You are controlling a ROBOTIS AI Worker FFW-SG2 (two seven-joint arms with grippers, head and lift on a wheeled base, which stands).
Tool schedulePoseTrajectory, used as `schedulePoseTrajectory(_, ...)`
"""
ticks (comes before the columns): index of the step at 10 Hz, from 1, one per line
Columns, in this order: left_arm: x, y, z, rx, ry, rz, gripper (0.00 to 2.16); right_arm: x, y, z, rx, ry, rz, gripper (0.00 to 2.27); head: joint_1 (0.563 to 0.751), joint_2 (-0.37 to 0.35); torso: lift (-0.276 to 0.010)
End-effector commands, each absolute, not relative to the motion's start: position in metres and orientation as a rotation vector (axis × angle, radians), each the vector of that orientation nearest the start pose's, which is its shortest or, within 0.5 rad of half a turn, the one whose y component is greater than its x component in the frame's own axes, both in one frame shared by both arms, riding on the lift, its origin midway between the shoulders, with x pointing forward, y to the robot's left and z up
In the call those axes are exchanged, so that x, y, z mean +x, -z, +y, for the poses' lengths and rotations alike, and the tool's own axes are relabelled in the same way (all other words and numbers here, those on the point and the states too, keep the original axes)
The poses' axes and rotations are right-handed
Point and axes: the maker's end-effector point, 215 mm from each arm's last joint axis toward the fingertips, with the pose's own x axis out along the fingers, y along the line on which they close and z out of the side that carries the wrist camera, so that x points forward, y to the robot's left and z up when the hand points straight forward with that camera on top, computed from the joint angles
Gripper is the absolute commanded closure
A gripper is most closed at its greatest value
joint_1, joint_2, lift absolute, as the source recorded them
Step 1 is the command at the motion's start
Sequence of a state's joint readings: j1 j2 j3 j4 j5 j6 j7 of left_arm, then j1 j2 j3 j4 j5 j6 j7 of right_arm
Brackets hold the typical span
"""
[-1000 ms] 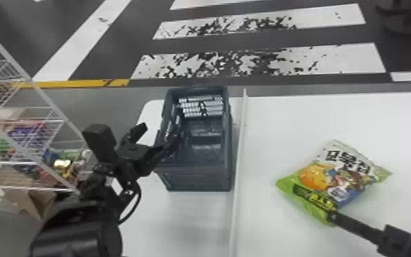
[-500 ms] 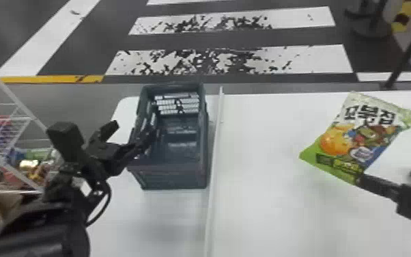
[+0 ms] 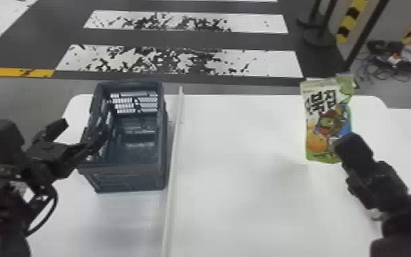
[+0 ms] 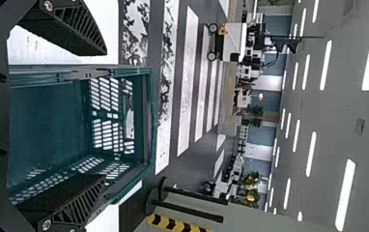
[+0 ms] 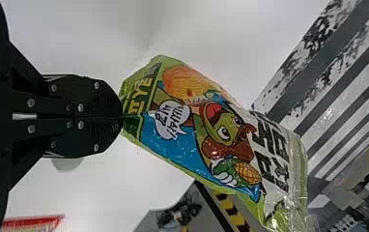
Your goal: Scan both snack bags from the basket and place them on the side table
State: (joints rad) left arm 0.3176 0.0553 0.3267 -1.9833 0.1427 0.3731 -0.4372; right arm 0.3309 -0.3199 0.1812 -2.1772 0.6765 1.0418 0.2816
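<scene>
snack bag (image 3: 327, 119) held over the table (image 3: 249, 205)
we see the right gripper (image 3: 344, 145) clamped on the bag's end edge, with bare tabletop between it and the basket (image 3: 126, 177); at the basket's rim, we find the left gripper (image 3: 85, 127) released, fingers apart.

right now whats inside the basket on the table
The far slotted wall and part of the floor show in the basket, with no snack bag on them. The near wall hides the strip behind it, and the left gripper covers part of the left side.
</scene>
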Motion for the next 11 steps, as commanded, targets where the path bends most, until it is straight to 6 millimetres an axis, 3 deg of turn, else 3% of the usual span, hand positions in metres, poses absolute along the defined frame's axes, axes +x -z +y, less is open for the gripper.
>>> schedulePoseTrajectory(1,0.477,0.377,0.323,-0.08,0.155,0.239,0.09,0.414,0.442,-0.333,-1.104,0.025,0.718,2.26,0.695,-0.015,-0.075)
schedulePoseTrajectory(3,0.478,0.379,0.325,-0.081,0.152,0.242,0.09,0.383,0.47,-0.325,-1.407,0.018,0.743,2.26,0.695,-0.015,-0.075)
schedulePoseTrajectory(5,0.478,0.381,0.324,-0.083,0.153,0.245,0.09,0.35,0.498,-0.305,-1.495,-0.043,0.775,2.26,0.695,0.0,-0.075)
schedulePoseTrajectory(6,0.479,0.381,0.325,-0.083,0.153,0.245,0.09,0.337,0.507,-0.288,-1.474,-0.088,0.783,1.77,0.695,0.013,-0.075)
schedulePoseTrajectory(7,0.48,0.38,0.325,-0.082,0.153,0.242,0.09,0.324,0.515,-0.277,-1.399,-0.122,0.821,0.69,0.695,0.032,-0.075)
schedulePoseTrajectory(8,0.48,0.381,0.326,-0.082,0.151,0.243,0.09,0.314,0.522,-0.265,-1.262,-0.166,0.877,0.0,0.695,0.042,-0.075)
schedulePoseTrajectory(11,0.48,0.384,0.326,-0.082,0.152,0.249,0.09,0.299,0.523,-0.21,-0.727,-0.348,0.997,0.05,0.695,0.115,-0.075)
